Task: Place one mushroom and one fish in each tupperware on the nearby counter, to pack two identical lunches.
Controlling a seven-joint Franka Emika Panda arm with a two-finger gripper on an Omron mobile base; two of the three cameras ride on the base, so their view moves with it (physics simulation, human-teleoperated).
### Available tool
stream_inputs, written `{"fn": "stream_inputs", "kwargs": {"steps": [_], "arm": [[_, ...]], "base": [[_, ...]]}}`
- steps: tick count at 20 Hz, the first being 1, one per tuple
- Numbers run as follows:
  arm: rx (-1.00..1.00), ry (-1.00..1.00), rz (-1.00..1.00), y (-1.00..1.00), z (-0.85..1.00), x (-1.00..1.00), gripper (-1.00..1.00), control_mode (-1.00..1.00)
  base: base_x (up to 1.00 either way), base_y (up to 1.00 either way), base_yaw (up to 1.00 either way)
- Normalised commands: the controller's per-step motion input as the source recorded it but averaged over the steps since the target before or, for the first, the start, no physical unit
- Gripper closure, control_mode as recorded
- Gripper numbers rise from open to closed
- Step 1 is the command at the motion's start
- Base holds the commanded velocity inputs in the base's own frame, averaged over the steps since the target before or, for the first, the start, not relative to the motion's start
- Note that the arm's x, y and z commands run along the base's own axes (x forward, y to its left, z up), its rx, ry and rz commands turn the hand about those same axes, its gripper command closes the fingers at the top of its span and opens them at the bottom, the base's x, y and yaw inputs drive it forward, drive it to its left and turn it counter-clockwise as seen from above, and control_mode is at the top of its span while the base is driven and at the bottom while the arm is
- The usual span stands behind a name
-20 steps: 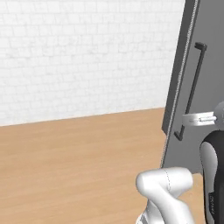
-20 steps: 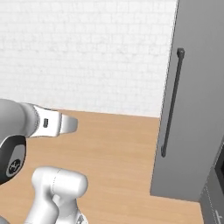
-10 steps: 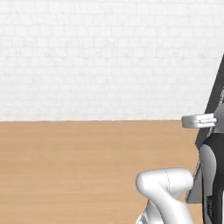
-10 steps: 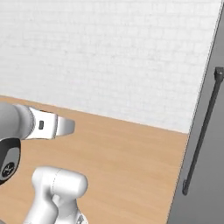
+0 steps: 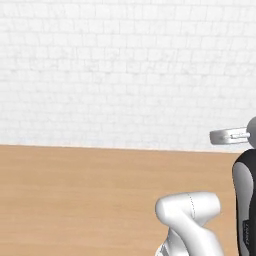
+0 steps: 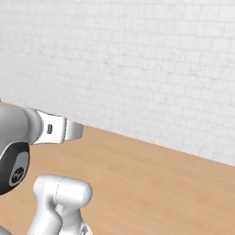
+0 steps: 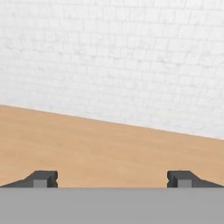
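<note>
A white brick wall spans the upper half, from 9 to 3 o'clock. Below it lies the light wooden floor. The gripper points at the wall's foot, jaws spread wide with nothing between them, fingertips at 7 and 5 o'clock.

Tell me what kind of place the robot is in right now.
Probably an indoor room, though what kind I cannot tell: a white brick wall meets a light wooden floor, and the open gripper faces both.

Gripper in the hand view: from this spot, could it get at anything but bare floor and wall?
Probably not. The open gripper faces just wooden floor and white brick wall, with nothing near it to grasp.
</note>
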Motion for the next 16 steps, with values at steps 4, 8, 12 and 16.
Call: {"fn": "stream_inputs", "kwargs": {"steps": [4, 8, 12, 16], "arm": [[0.0, 0.0, 0.0, 0.0, 0.0, 0.0, -1.0, 1.0], [0.0, 0.0, 0.0, 0.0, 0.0, 0.0, -1.0, 1.0], [0.0, 0.0, 0.0, 0.0, 0.0, 0.0, -1.0, 1.0], [0.0, 0.0, 0.0, 0.0, 0.0, 0.0, -1.0, 1.0]], "base": [[1.0, 0.91, -0.18], [0.92, 0.59, -0.61], [0.6, 0.33, -0.78], [0.5, 0.31, -0.82]]}}
